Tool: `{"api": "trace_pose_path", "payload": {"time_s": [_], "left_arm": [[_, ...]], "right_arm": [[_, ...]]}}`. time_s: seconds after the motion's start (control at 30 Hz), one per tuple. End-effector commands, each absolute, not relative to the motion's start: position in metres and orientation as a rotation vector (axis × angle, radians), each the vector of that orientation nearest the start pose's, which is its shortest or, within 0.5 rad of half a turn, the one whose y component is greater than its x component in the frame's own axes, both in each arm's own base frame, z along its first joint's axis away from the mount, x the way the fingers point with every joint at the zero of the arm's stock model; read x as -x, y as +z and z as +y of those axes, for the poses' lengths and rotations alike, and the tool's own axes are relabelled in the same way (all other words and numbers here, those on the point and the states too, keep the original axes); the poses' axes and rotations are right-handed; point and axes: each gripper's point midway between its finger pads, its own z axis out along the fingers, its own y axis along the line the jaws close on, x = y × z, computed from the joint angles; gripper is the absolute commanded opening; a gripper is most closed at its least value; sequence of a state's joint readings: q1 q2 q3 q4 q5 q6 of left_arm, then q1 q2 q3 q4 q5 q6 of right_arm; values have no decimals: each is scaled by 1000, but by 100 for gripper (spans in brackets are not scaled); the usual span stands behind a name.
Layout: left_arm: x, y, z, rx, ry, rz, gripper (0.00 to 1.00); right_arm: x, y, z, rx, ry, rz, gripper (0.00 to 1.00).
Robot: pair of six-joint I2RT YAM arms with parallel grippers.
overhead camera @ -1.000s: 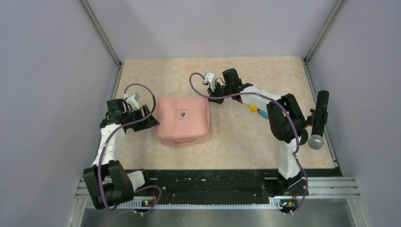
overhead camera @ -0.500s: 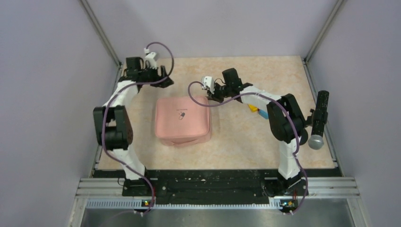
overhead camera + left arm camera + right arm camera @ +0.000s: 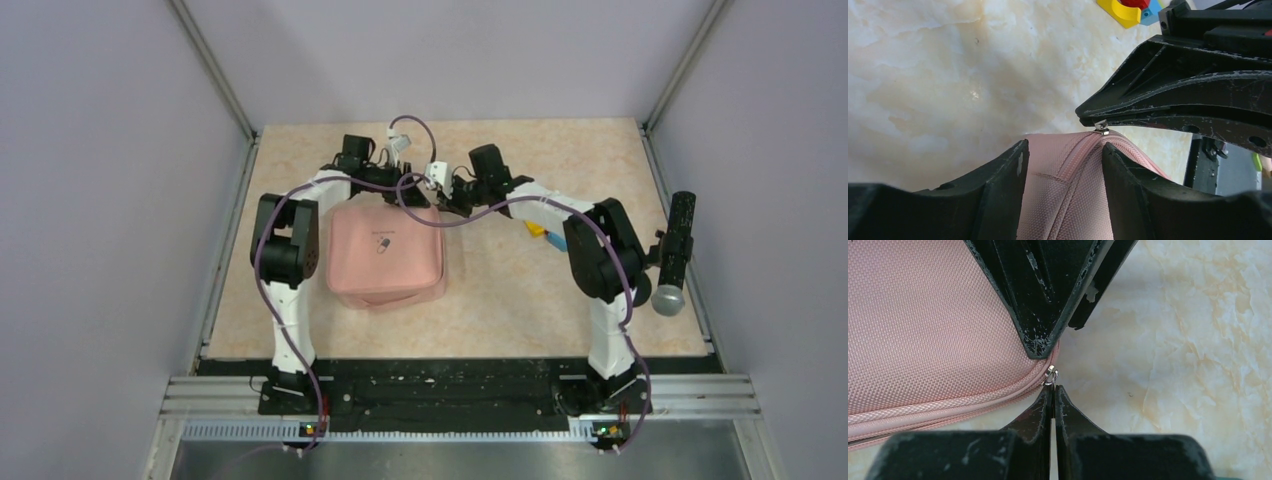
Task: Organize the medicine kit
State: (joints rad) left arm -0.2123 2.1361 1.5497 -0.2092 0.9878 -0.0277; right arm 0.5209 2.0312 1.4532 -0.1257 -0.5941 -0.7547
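A pink medicine kit (image 3: 385, 255), a soft rectangular zip case with rounded corners, lies flat and closed on a glossy cream, marble-patterned table (image 3: 520, 290). Its lid faces up and carries a small dark logo (image 3: 383, 242). Both tools meet at the kit's far right corner. The right gripper (image 3: 1053, 390) has its black, scuffed fingers pressed tightly together, with the small silver metal zipper pull (image 3: 1051, 375) pinched at their tips just off that corner. The left gripper (image 3: 1064, 147) reaches in from the kit's far side with its fingers spread. The corner's coarse woven pink fabric and ribbed zip (image 3: 1075, 160) sit between them, and it is unclear whether they press on the cloth. A yellow block (image 3: 1120, 11) with a curved notch lies on the table well to the right of the kit.
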Motion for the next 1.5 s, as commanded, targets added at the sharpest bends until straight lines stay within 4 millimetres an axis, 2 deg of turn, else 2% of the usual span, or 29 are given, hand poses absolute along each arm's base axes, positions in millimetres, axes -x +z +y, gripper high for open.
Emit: {"api": "trace_pose_path", "payload": {"time_s": [0.0, 0.1, 0.2, 0.3, 0.37, 0.4, 0.5, 0.6, 0.73, 0.93, 1.03, 1.13, 1.27, 1.33, 1.47], "left_arm": [[-436, 113, -253, -731, -1375, 2083, 58], [-431, 104, -253, -795, -1364, 2094, 54], [-428, 93, -251, -842, -1346, 2111, 43], [-431, 86, -249, -854, -1334, 2119, 24], [-435, 88, -248, -855, -1324, 2109, 5], [-438, 92, -246, -854, -1317, 2096, 0], [-452, 104, -240, -823, -1281, 2067, 0], [-471, 115, -228, -749, -1236, 2054, 0], [-493, 129, -211, -634, -1214, 2037, 0], [-509, 138, -180, -544, -1191, 2028, 0], [-503, 142, -178, -511, -1265, 2027, 0], [-507, 144, -167, -379, -1221, 2033, 0], [-527, 142, -137, -228, -1006, 2081, 0], [-536, 143, -109, -185, -885, 2126, 0], [-547, 146, -71, -100, -699, 2149, 0]], "right_arm": [[-424, 133, 359, 1513, 576, 1410, 0], [-426, 133, 361, 1510, 573, 1408, 0], [-430, 133, 361, 1508, 563, 1411, 0], [-426, 130, 358, 1567, 552, 1399, 0], [-416, 128, 352, 1668, 536, 1354, 0], [-409, 126, 347, 1708, 534, 1348, 0], [-384, 122, 331, 1816, 522, 1306, 0], [-354, 109, 313, 1925, 540, 1311, 0], [-329, 97, 293, 2014, 559, 1360, 0], [-313, 87, 268, 2079, 502, 1407, 0], [-318, 84, 266, 2041, 477, 1475, 0], [-313, 86, 264, 2018, 495, 1504, 0], [-299, 88, 255, 2005, 513, 1552, 0], [-291, 89, 251, 1990, 535, 1580, 0], [-286, 92, 247, 1925, 582, 1650, 0]]}}
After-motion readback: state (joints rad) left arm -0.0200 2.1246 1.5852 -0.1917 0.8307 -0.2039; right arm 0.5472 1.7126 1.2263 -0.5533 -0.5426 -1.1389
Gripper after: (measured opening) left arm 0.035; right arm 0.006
